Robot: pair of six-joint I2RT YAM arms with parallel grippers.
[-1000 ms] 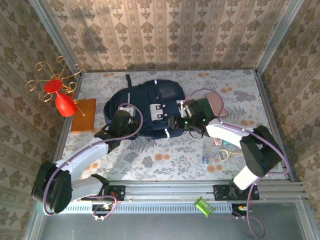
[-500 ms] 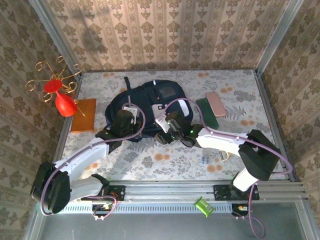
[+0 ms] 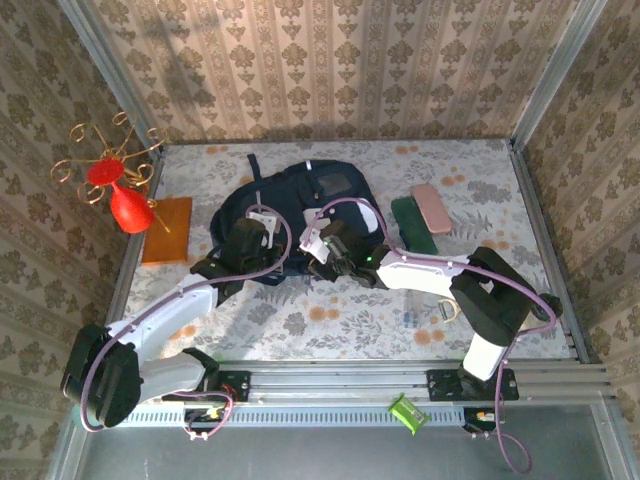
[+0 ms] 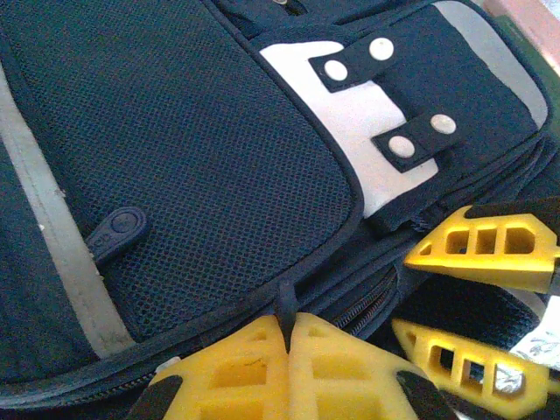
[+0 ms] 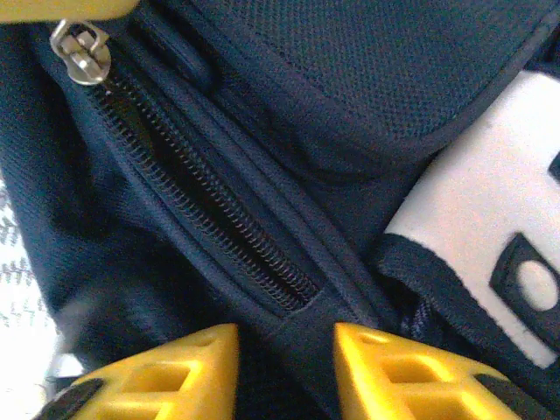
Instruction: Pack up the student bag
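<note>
The student bag [image 3: 300, 200], dark navy with white patches, lies flat at the middle of the table. My left gripper [image 3: 248, 232] is at its near left edge, and in the left wrist view it [image 4: 289, 319] is shut on a thin dark tab from the bag's [image 4: 219, 157] seam. My right gripper [image 3: 325, 243] sits just to the right of it. Its jaws [image 5: 286, 337] stand apart astride the bag's [image 5: 394, 70] fabric at the end of a zip. The silver zip slider [image 5: 80, 52] is at the upper left. The right fingers [image 4: 481, 249] also show in the left wrist view.
A green book [image 3: 413, 226] and a pink case [image 3: 432, 208] lie right of the bag. An orange block [image 3: 166, 230], a red vase [image 3: 128, 208] and a gold wire stand [image 3: 105, 150] are at the left. Small items [image 3: 445, 308] lie near the right arm.
My right arm swung left from the green book and pink case to the bag's near edge, beside the left gripper, and its jaws narrowed. The left gripper stayed put.
</note>
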